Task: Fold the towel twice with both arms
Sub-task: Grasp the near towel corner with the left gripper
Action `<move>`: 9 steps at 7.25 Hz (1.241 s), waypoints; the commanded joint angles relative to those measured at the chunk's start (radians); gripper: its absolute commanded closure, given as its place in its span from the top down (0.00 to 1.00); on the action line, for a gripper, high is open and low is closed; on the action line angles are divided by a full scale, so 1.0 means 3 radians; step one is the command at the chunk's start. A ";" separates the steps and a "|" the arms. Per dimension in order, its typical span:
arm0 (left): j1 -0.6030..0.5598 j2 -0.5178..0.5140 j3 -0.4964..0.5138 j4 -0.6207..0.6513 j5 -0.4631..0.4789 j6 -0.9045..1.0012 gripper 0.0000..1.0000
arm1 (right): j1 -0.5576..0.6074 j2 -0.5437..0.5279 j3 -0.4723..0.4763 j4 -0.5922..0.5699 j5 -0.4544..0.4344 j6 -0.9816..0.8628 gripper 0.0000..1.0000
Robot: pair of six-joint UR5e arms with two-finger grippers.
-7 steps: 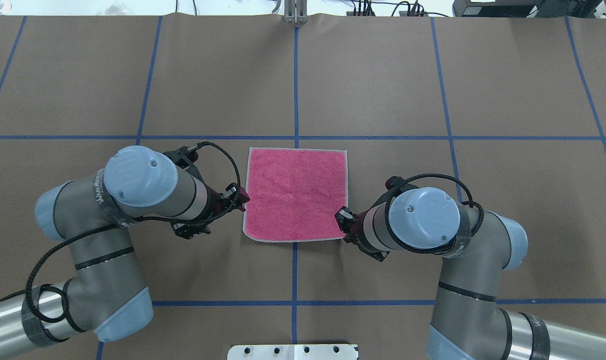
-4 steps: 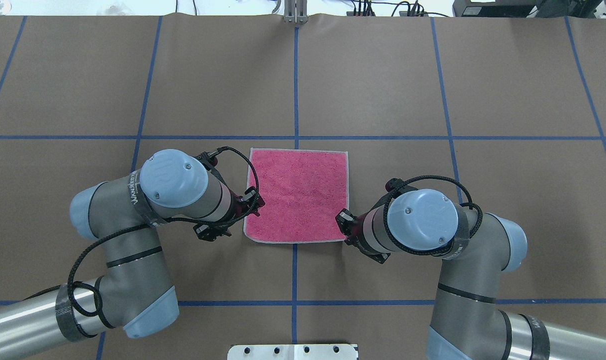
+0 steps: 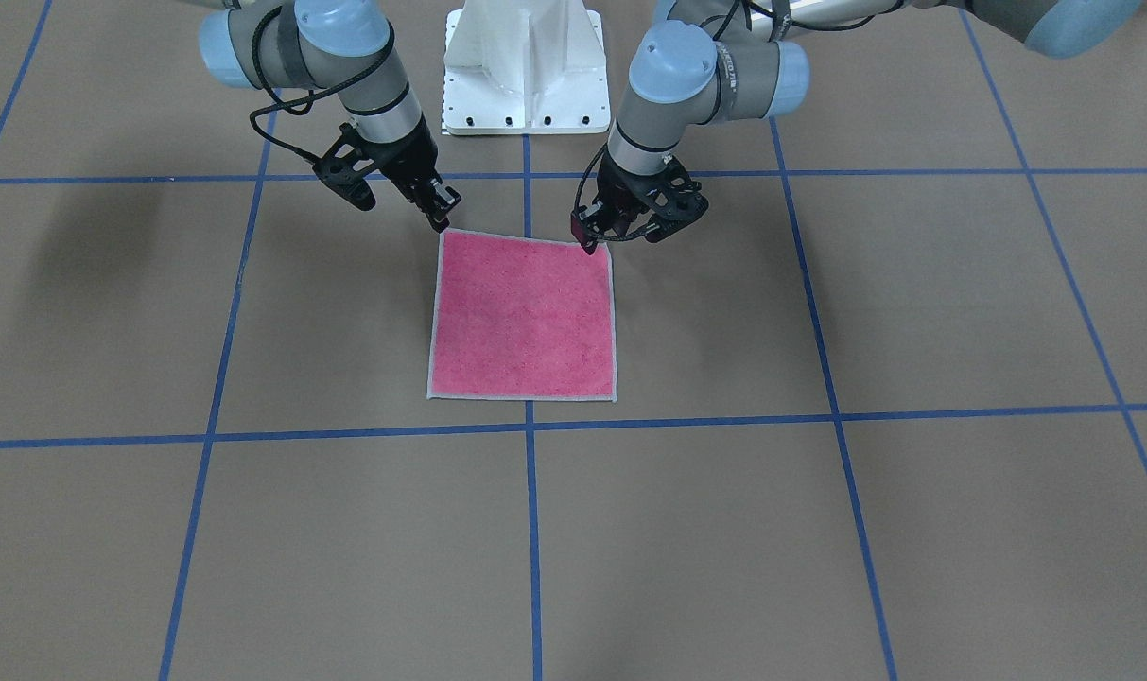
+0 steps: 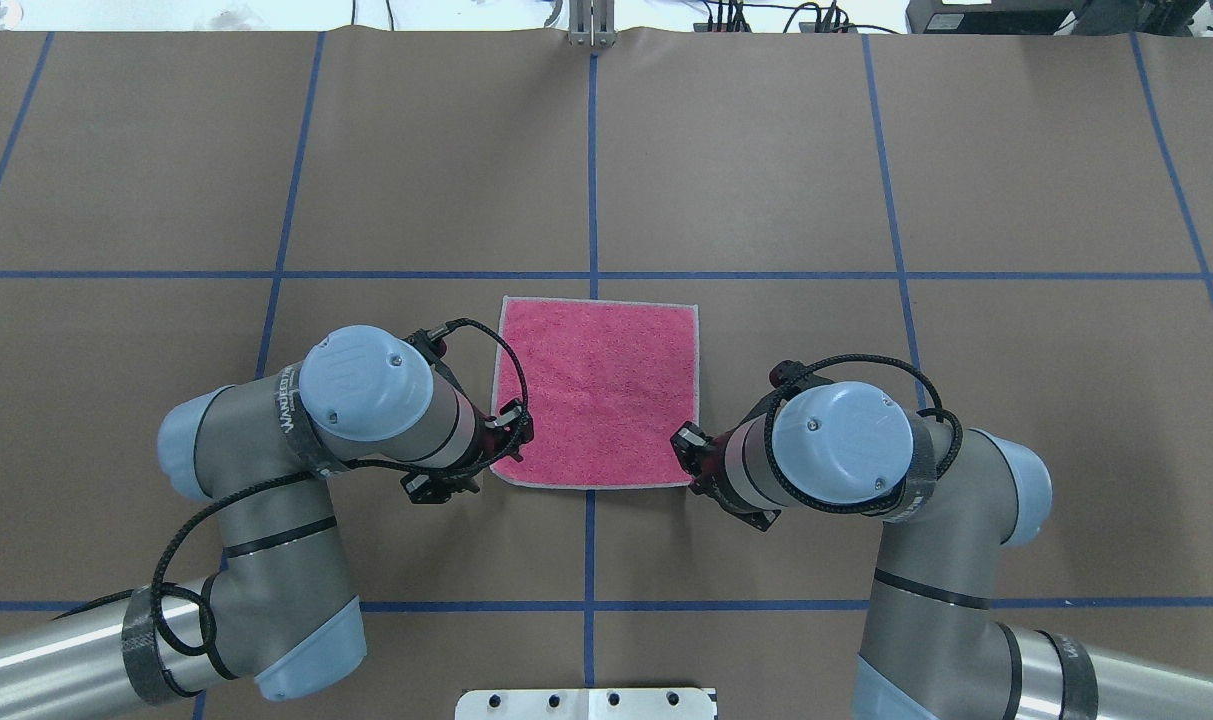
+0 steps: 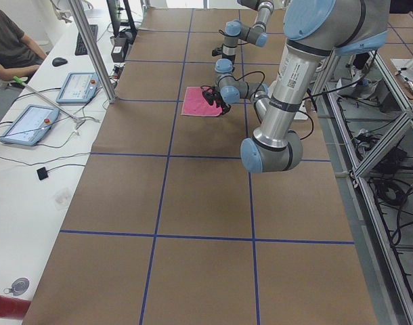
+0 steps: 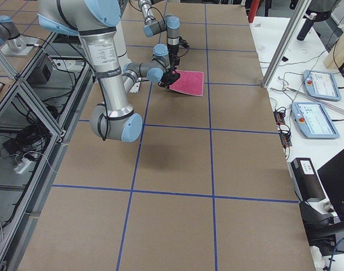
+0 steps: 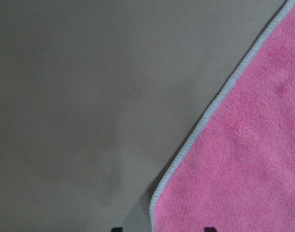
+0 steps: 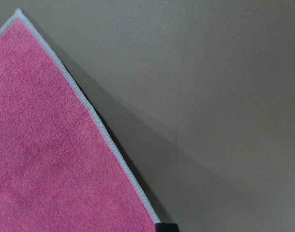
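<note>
The worry is an uneven pick. My left gripper point(image 3: 589, 244) hangs over the towel point(image 4: 596, 395) at the corner nearest the base point(image 3: 524, 66), on my left. Its jaws stand wide: in the wrist view the two fingertips point(image 7: 116, 229) sit apart with that corner between them, and nothing is pinched. If I close too high, I get only terry loops or the border point(image 7: 205, 121) and the corner slips out on the lift. If I close too low, I press on the table point(image 4: 766, 150) and bunch the cloth.

My right gripper point(image 3: 438, 219) is at the other corner nearest the base. Only one tip point(image 8: 167, 226) shows there; the jaws are shut, but I cannot tell whether they are gripping the cloth. If one side holds and the other does not, the edge would rise crooked, the towel would drag, and the first fold would land skewed.

The towel lies flat on the table just out from the base, centred on it. It is pink face up, unfolded, roughly square and without wrinkles, with a light border all round. I judge it soft, limp and quick to slide.
</note>
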 commanded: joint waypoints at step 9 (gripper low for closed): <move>0.0023 0.0003 0.0018 0.0014 0.0011 -0.0080 0.10 | -0.0006 -0.0015 0.0000 0.0000 0.0000 -0.0002 0.00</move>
